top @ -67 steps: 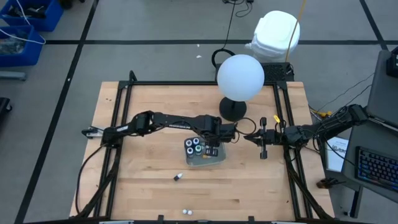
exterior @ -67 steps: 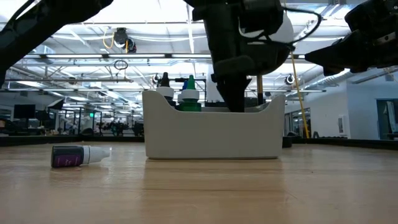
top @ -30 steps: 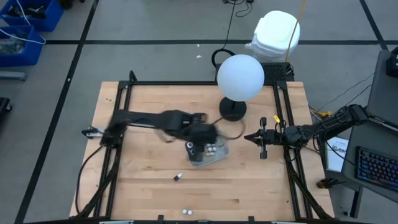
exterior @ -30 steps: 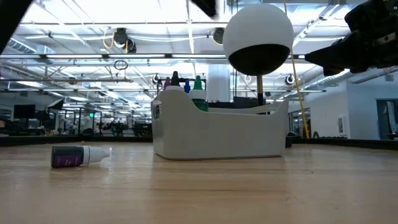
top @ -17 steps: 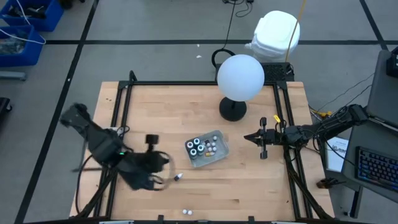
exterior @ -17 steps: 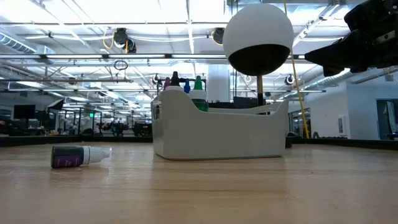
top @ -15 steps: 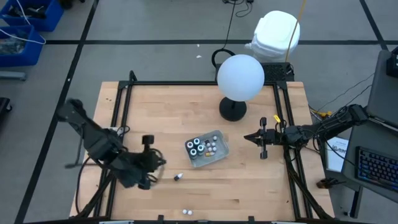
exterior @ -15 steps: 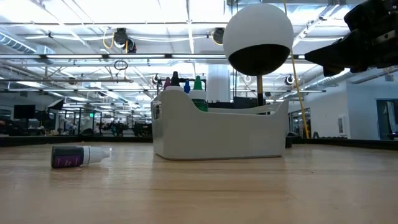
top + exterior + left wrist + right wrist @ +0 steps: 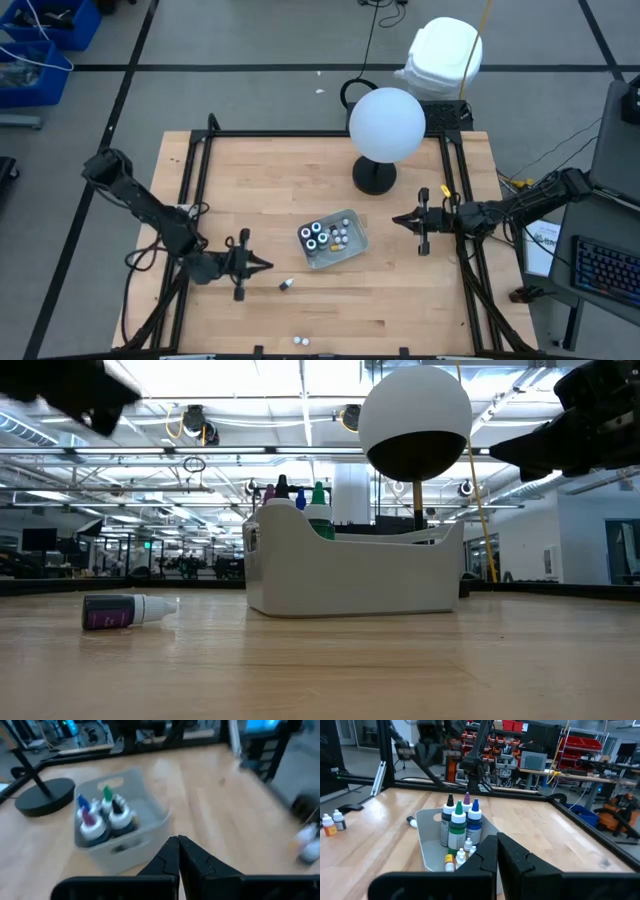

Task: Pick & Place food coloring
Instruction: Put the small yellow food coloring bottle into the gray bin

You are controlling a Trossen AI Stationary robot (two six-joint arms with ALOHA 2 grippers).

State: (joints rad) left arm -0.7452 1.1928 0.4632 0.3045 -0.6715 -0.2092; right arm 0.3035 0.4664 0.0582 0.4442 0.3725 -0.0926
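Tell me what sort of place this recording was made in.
Probably a robotics lab in a large industrial hall: a framed wooden table, red parts bins on shelving, and open ceiling trusses with strip lights behind.

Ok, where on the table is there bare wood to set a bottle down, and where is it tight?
Bare wood lies between the tray and the table's left rail, and in the far-left corner. Near the front edge it is more cluttered: a loose bottle beside the left hand, and two small bottles at the edge. The lamp base and right hand crowd the tray's far-right side.
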